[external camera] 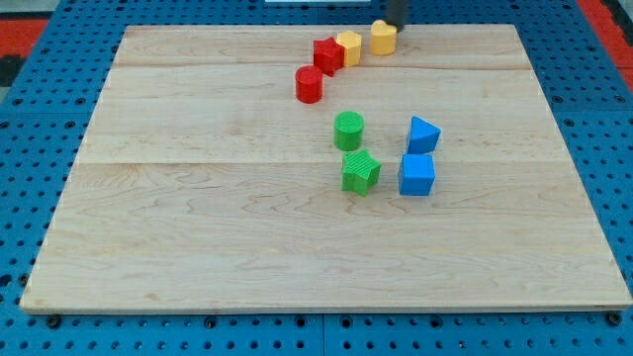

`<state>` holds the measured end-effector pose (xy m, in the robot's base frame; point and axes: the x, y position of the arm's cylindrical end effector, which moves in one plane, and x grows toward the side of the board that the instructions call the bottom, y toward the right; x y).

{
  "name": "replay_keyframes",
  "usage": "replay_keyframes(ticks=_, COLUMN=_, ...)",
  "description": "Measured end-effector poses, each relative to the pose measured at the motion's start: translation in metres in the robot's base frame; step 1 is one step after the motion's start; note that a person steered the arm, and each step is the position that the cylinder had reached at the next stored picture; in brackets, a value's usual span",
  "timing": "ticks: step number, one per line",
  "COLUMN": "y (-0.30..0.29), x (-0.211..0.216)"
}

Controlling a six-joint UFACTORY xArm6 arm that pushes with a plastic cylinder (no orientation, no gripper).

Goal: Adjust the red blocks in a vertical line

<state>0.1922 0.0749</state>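
Observation:
A red cylinder (310, 85) stands on the wooden board (198, 218) near the view's top middle. A second red block (327, 54), angular in shape, sits just up and right of it, a small gap between them. A yellow block (348, 46) touches that red block's right side. A yellow heart (383, 38) stands a little further right. My tip (394, 26) shows at the view's top edge, right behind the yellow heart and touching or nearly touching it, well right of both red blocks.
A green cylinder (348, 130) and a green star (361, 171) stand at the board's middle. A blue wedge-shaped block (422, 133) and a blue cube (416, 174) stand right of them. A blue perforated table (30, 148) surrounds the board.

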Motion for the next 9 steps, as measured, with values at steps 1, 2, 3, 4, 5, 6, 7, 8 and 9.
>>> replay_keyframes(ticks=1, y=-0.026, x=0.036)
replay_keyframes(ticks=2, y=-0.042, x=0.038)
replay_keyframes(ticks=3, y=-0.101, x=0.009)
replay_keyframes(ticks=4, y=-0.163, x=0.046)
replay_keyframes(ticks=5, y=-0.178, x=0.111)
replay_keyframes(ticks=6, y=-0.137, x=0.132)
replay_keyframes(ticks=7, y=-0.107, x=0.140)
replay_keyframes(ticks=8, y=-0.106, x=0.135)
replay_keyframes(ticks=9, y=-0.106, x=0.116)
